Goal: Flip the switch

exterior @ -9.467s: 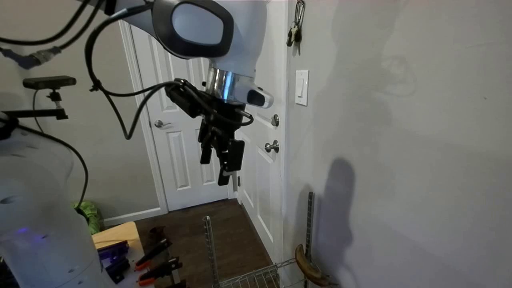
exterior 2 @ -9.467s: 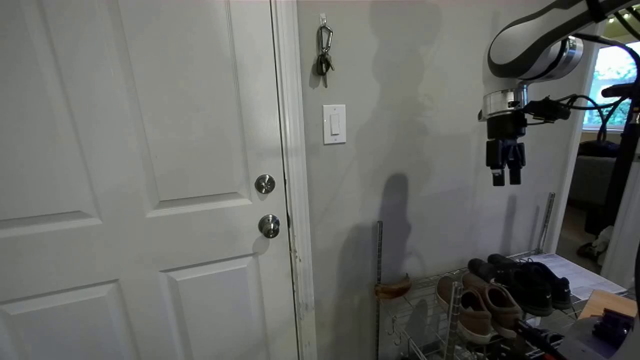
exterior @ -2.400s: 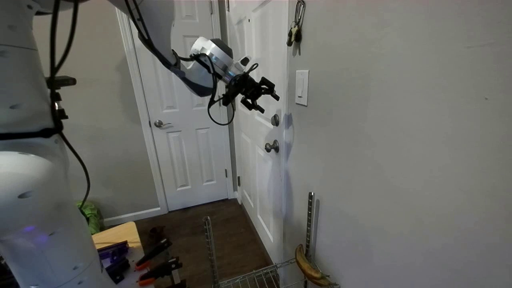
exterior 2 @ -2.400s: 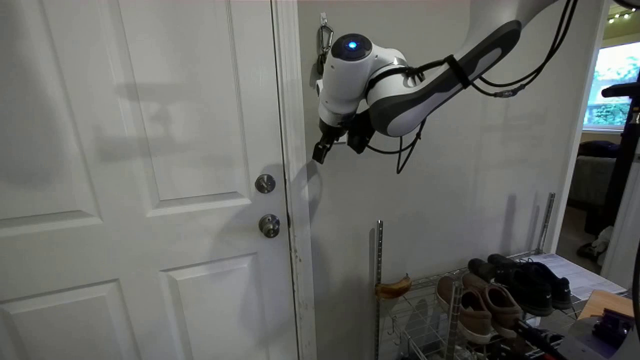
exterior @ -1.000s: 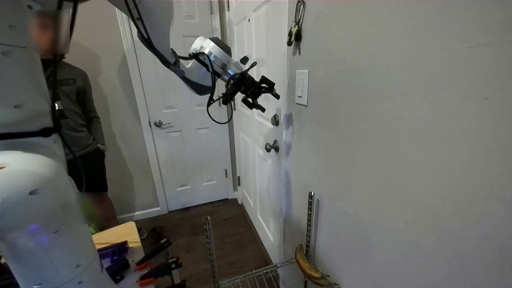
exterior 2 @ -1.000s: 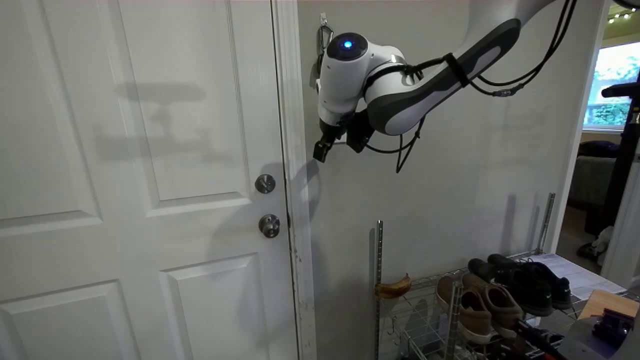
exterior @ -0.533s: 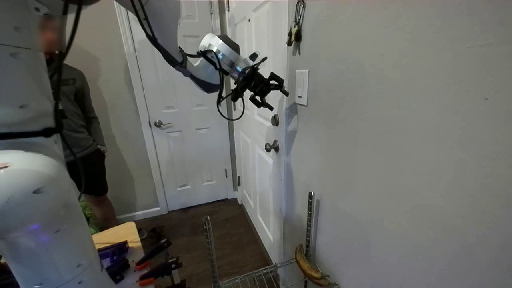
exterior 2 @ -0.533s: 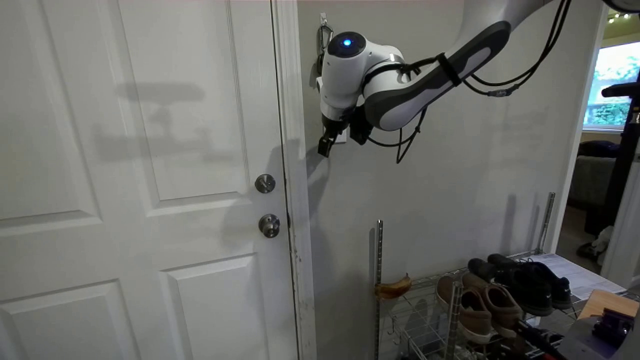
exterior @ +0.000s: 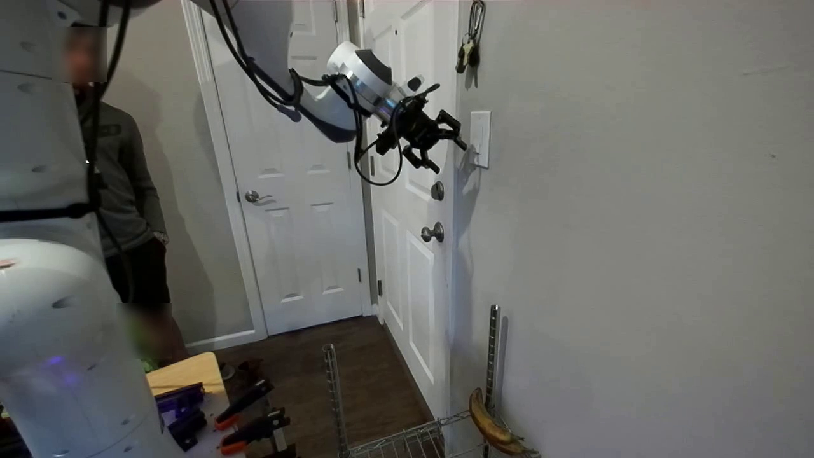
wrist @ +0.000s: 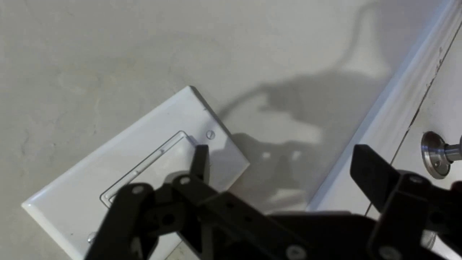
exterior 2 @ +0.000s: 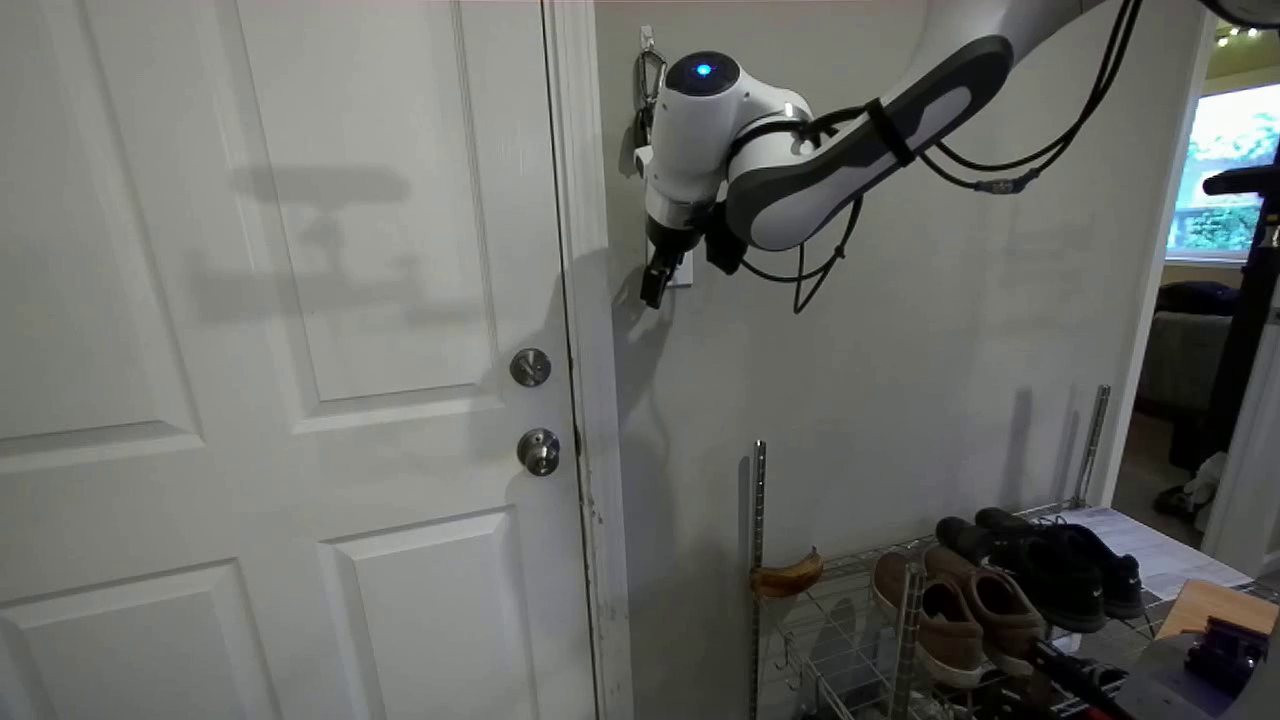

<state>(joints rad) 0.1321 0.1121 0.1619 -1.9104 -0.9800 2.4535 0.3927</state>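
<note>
1. Change noted: the claw (exterior: pixel 451 158) has risen slightly and advanced on the rocker switch (exterior: pixel 479 135). The gap seen a moment ago has narrowed; in an exterior view the upper fingertip (exterior: pixel 461 144) now stands just beside the lower half of the plate (wrist: pixel 119 159).
2. Claw condition: spread wide, nothing held between its fingers. In the wrist view one finger crosses an end of the plate; contact cannot be confirmed.
3. Location of item: the switch is white, fixed to the wall (exterior: pixel 636 254) near the door (exterior 2: pixel 290 460) and below the hanging keys (exterior: pixel 469 54). Whether on or off could not be determined.
4. Bearing on task: judged to be the final approach, flip not yet evident. The next move probably calls for a short push on the rocker; a slightly stray finger could press the plate margin instead.
5. Surface: pale, plain wall with faint marks; the claw's shadow (wrist: pixel 303 97) falls beside the plate.
6. Room: a wire rack (exterior 2: pixel 758 500) carries shoes (exterior 2: pixel 1060 575) and, by its corner post, a banana (exterior 2: pixel 787 577). Black-and-orange clamps (exterior: pixel 255 429) sit at the edge of a desk (exterior: pixel 191 372). A person (exterior: pixel 130 172), face blurred, has come into view behind the arm (exterior: pixel 57 273).
</note>
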